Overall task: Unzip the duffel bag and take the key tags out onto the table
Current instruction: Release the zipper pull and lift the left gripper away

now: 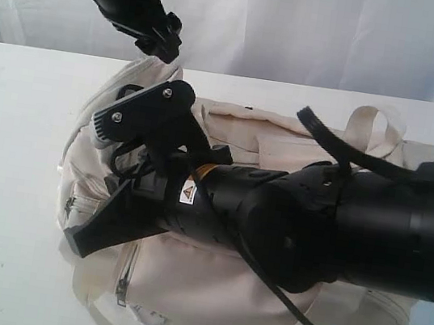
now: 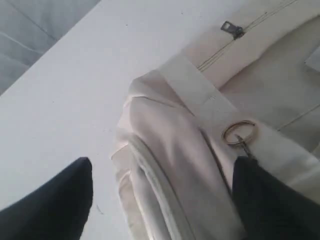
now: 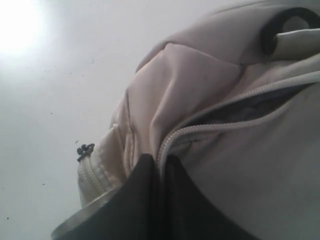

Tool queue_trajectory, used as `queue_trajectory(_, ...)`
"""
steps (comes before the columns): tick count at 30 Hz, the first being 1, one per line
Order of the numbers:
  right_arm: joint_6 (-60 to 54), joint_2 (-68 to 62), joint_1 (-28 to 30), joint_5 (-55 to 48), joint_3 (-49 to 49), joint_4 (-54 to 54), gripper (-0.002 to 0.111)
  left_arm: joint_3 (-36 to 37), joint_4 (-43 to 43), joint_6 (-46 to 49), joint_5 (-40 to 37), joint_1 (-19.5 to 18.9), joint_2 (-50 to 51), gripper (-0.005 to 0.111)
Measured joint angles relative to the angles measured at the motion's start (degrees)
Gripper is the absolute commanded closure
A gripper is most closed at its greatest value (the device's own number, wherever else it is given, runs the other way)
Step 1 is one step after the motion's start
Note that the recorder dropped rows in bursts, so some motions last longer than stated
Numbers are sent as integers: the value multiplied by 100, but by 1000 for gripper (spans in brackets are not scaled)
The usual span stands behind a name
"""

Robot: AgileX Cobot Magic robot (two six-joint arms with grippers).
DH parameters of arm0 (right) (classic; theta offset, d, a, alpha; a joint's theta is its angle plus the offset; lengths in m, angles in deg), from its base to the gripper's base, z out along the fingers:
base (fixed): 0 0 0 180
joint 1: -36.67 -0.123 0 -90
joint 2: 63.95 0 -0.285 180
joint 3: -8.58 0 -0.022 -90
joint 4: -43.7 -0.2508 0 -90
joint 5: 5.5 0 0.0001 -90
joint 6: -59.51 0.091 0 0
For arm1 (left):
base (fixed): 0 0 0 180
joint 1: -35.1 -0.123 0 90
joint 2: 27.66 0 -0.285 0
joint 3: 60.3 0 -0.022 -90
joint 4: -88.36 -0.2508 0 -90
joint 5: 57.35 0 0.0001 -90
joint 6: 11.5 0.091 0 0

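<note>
Bag: the duffel bag [image 1: 285, 144] sits slumped in the middle of the desk [image 1: 8, 139], under both arms.
Zipper: the main zipper [image 3: 215, 125] is parted in part, and a dark slit of lining shows in the right wrist view. How far the opening runs I cannot tell.
Key tags: none in sight, on the desk or in the gap; I take them to be inside the bag.
Progress: early, by my reading. Unzipping is under way; the opening needs widening, then the tags must be found, lifted out and set down.
Left end effector [image 2: 162, 172]: fingers spread wide, holding nothing, hovering over the bag's end near a brass ring [image 2: 239, 132] on a strap.
Right end effector [image 3: 159, 167]: fingers pressed together at the zipper line; whether the pull sits between them is hidden.
Desk: plain white, with a few dark specks.
Room: a pale curtain [image 1: 302, 28] hangs behind.
</note>
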Motion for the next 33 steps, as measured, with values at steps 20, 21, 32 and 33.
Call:
queue_trajectory(20,21,0,0,-53,0,0,86,211,-863,-601,-2281,0,-1888,107)
queue_trajectory(21,21,0,-10,-69,0,0,81,313,-811,-613,-2281,0,-2039,107)
queue_trajectory(32,100,414,-23,-685,12,22,46,2662,-581,-622,-2106,0,-3919,107)
queue_trajectory(33,104,540,-23,-756,12,22,46,2915,-558,-649,-2036,0,-4086,107)
